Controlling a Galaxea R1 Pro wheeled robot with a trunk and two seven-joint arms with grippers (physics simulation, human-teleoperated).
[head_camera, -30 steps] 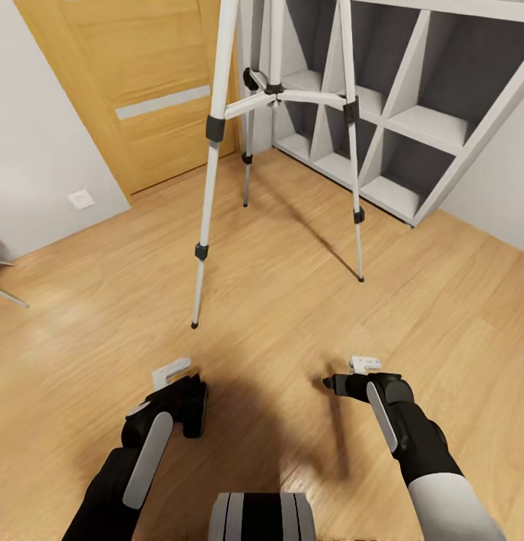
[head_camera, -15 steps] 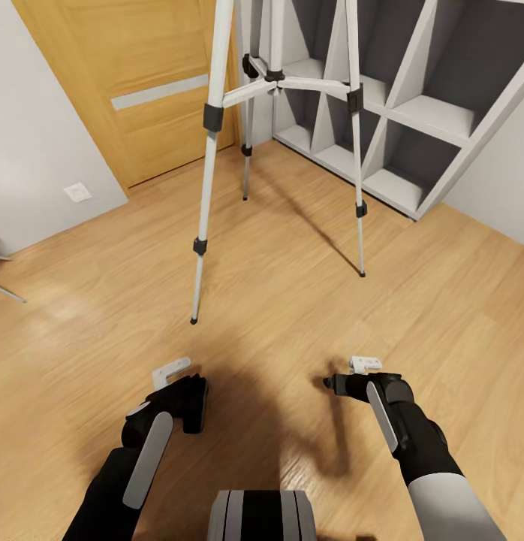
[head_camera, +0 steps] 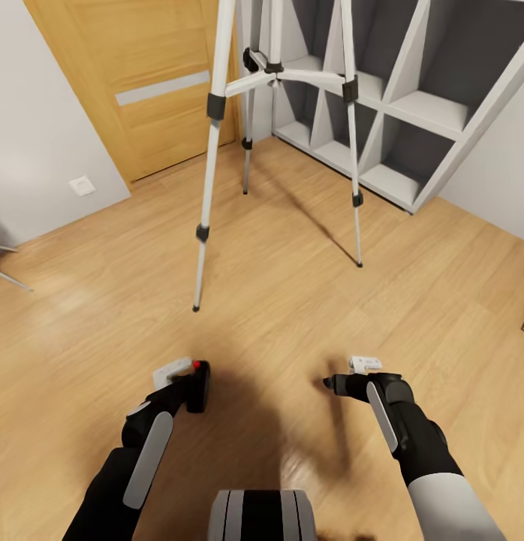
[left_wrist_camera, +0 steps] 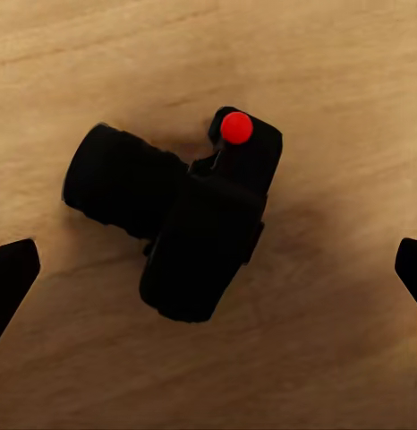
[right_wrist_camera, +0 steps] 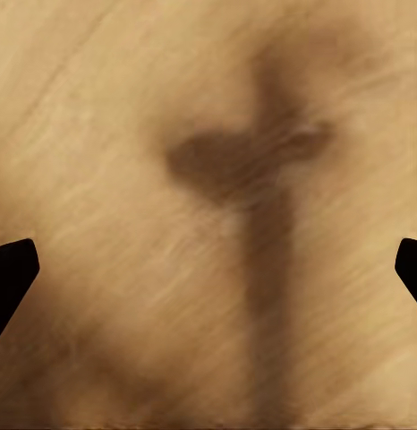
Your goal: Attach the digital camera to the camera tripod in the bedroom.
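Note:
The camera tripod (head_camera: 210,161) stands ahead on the bedroom's wood floor; its three silver-white legs with black joints show, while its head is out of the frame. The digital camera (left_wrist_camera: 204,242), black with a red dot on top, lies under my left gripper (left_wrist_camera: 208,269), whose fingertips (left_wrist_camera: 12,278) stand far apart on either side without touching it. In the head view the camera (head_camera: 198,387) shows at the tip of my left gripper (head_camera: 188,379). My right gripper (head_camera: 341,382) hangs open over bare floor, nothing between its fingers (right_wrist_camera: 12,273).
A wooden door (head_camera: 142,83) is at the back left, with a wall socket (head_camera: 82,185) beside it. White cube shelves (head_camera: 412,113) stand behind the tripod at the right. Thin grey legs of some furniture (head_camera: 3,274) poke in at the far left.
The whole view has shifted a little, so the tripod sits slightly higher in the picture. The camera's red dot has come into view at the left gripper. The right arm looks unchanged.

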